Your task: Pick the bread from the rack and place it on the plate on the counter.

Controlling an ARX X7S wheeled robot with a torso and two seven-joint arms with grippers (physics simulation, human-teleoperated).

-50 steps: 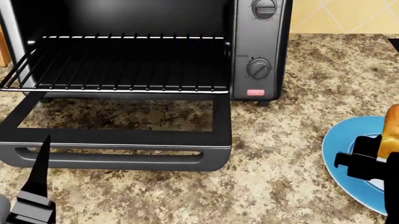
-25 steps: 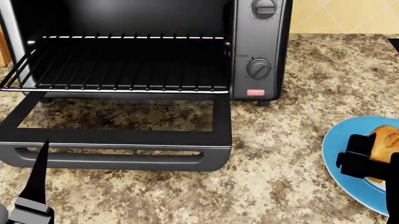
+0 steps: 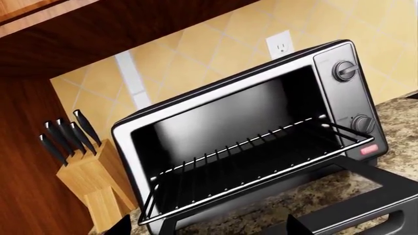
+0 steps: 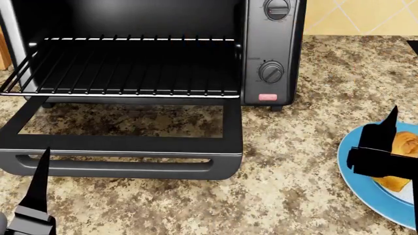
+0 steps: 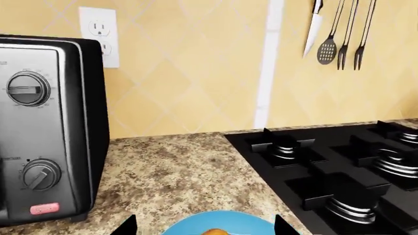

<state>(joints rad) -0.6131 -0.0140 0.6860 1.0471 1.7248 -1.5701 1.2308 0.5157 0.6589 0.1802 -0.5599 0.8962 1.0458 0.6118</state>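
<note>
One bread [image 4: 405, 159]: small golden-yellow loaf with a browned top, lying on the plate, partly hidden behind the right gripper.
One plate [image 4: 359, 169]: round, wide light-blue rim, white centre; it sits on the counter [image 4: 287, 147], well to the right of the toaster oven [image 4: 271, 54].
One rack [image 4: 124, 73]: thin wire bars with a silver front rail, inside the oven cavity, bare.
Oven door [image 4: 124, 156]: one, folded down flat in front of the rack.
Knobs: two on the oven's control panel.
Right gripper [image 4: 395, 164]: over the plate's oven-side half, raised clear of the bread; one black finger tip points upward; grip state cannot be told.
Left gripper [image 3: 209, 226]: low, in front of the oven door, fingers spread apart, holding nothing.
</note>
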